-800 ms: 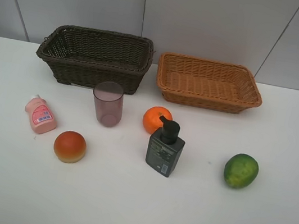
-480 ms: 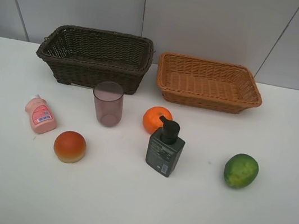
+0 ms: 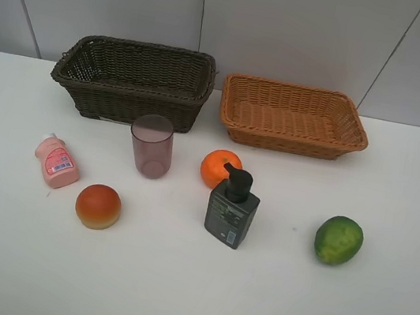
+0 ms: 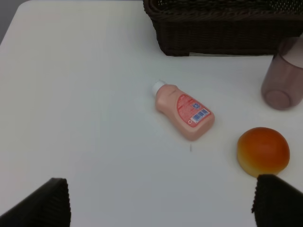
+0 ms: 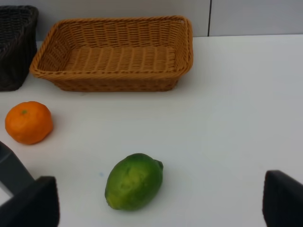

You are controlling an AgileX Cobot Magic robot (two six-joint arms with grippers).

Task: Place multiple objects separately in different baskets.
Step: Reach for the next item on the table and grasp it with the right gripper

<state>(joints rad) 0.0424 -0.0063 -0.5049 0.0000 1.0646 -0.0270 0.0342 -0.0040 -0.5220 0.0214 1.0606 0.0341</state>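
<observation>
On the white table, the dark brown basket (image 3: 135, 102) and the tan basket (image 3: 292, 144) stand side by side at the back, both empty. In front lie the pink bottle (image 3: 57, 161), red-orange bun (image 3: 98, 205), purple cup (image 3: 151, 146), orange (image 3: 218, 167), grey pump bottle (image 3: 231, 209) and green fruit (image 3: 338, 239). My left gripper (image 4: 163, 201) is open above the table near the pink bottle (image 4: 186, 109) and bun (image 4: 263, 150). My right gripper (image 5: 156, 201) is open, just short of the green fruit (image 5: 134, 180). Neither gripper shows in the exterior high view.
The table (image 3: 188, 298) meets a grey panelled wall (image 3: 294, 27) behind the baskets. The right wrist view also shows the orange (image 5: 28, 122) and the tan basket (image 5: 113, 82). The left wrist view shows the cup (image 4: 282, 78) and the dark basket (image 4: 227, 33).
</observation>
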